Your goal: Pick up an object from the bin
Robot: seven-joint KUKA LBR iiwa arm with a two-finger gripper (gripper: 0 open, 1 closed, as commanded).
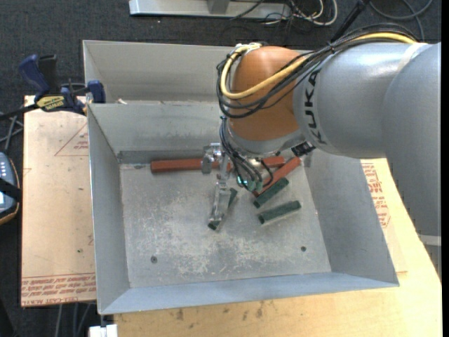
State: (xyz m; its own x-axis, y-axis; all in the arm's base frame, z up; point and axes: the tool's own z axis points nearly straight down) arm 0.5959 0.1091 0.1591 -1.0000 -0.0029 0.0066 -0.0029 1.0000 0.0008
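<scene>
My gripper hangs under the orange dome near the middle of the bin, its tip low over the floor. The fingers look shut, with a dark green block at their tips. A long red bar lies along the back wall, to the upper left of the tip, and its right end runs under the gripper body. Two more dark green blocks lie just right of the fingers, apart from them: one tilted and one lower down.
A short red piece shows at the back right beneath the dome; whether it belongs to the red bar I cannot tell. The arm covers the bin's right rear corner. Bare speckled floor stretches to the left and front.
</scene>
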